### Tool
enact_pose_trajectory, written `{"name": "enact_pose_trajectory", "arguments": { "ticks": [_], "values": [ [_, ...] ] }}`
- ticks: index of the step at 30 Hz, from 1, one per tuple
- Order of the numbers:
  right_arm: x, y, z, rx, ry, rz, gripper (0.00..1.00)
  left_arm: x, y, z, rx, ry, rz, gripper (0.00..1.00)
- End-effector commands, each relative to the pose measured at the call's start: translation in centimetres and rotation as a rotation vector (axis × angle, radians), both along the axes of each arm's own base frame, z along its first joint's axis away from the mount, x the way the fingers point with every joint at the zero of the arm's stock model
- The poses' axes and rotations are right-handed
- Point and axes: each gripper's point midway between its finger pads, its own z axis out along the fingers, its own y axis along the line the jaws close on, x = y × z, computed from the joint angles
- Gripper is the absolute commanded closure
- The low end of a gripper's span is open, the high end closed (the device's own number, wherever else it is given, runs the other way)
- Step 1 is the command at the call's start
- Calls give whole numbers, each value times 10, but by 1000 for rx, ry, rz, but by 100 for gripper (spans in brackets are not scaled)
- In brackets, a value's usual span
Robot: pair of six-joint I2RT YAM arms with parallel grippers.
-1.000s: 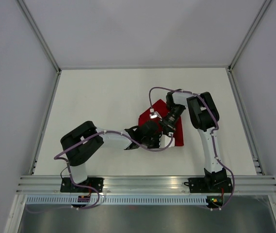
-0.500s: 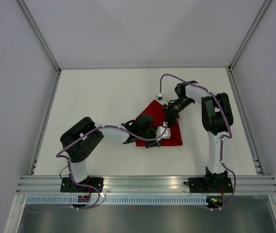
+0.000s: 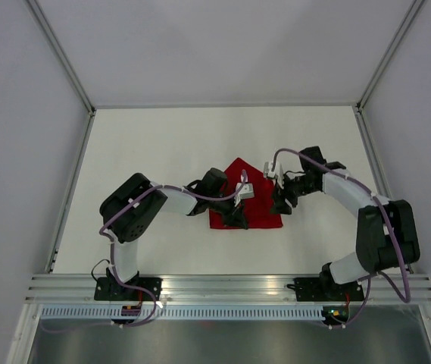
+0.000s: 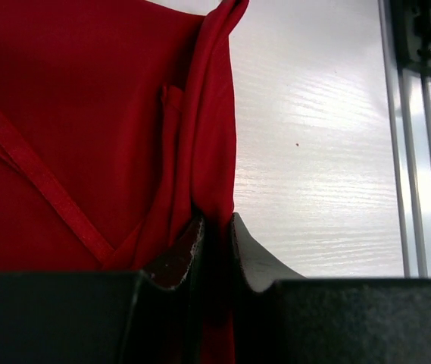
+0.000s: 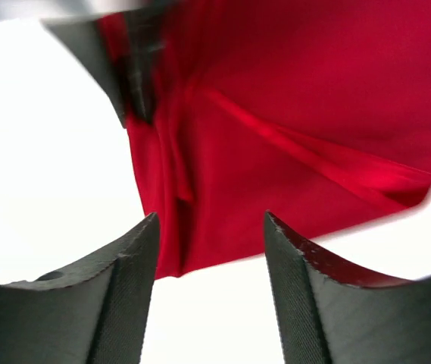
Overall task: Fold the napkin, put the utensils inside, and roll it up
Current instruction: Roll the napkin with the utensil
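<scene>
noted napkin (image 3: 264, 218) folded to a rough triangle, frame centre, on counter (image 3: 162, 144). saw left hand (image 4: 217, 224) pinching its bunched edge, right hand (image 5: 211, 220) open, empty, beside it. spotted no utensils; placing and rolling judged undone.

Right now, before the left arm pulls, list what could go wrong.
1. The left gripper pinches only a narrow bunched fold of the napkin; the shiny cloth may slip out.
2. The right gripper is open and holds nothing, so a pull could drag the whole napkin instead of folding it.
</scene>
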Motion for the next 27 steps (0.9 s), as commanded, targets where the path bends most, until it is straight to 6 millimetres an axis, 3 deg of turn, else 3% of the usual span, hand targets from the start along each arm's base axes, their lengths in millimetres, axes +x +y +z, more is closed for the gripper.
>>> {"name": "enact_pose_trajectory", "arguments": {
  "ticks": [1,6,16,23,27],
  "values": [
    [5,20,0,-35,-342,99,35,-28,21,-33,90,231,14,98],
    [-18,36,-20,-126,-477,151,32,-25,18,-31,61,267,25,98],
    [-48,68,-43,-194,-514,264,32,-25,18,-29,41,293,28,98],
    [-57,68,-56,-241,-497,288,35,-22,17,-27,33,289,31,98],
    [-63,65,-66,-267,-471,307,44,-17,17,-22,14,284,38,98]
  ]
}}
